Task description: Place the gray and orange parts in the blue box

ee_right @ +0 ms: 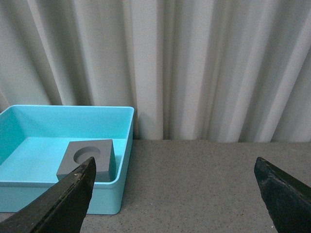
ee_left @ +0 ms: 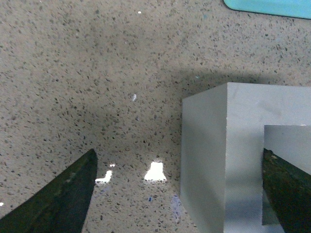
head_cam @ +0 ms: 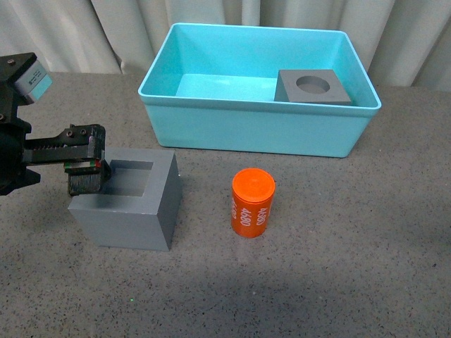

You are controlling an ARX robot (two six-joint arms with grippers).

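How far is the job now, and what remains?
Done: the round-recess gray cube lies in the blue box. In hand: the open left tool straddles one wall of the square-recess gray cube. Left: that cube and the orange cylinder, both on the table.

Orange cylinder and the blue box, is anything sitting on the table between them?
Nothing. In the front view, only bare speckled tabletop separates the orange cylinder from the front wall of the blue box.

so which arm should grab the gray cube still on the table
Left. The left gripper is open astride one wall of the square-recess cube, one finger inside the recess. The right gripper is open but looks at the blue box, that cube out of view.
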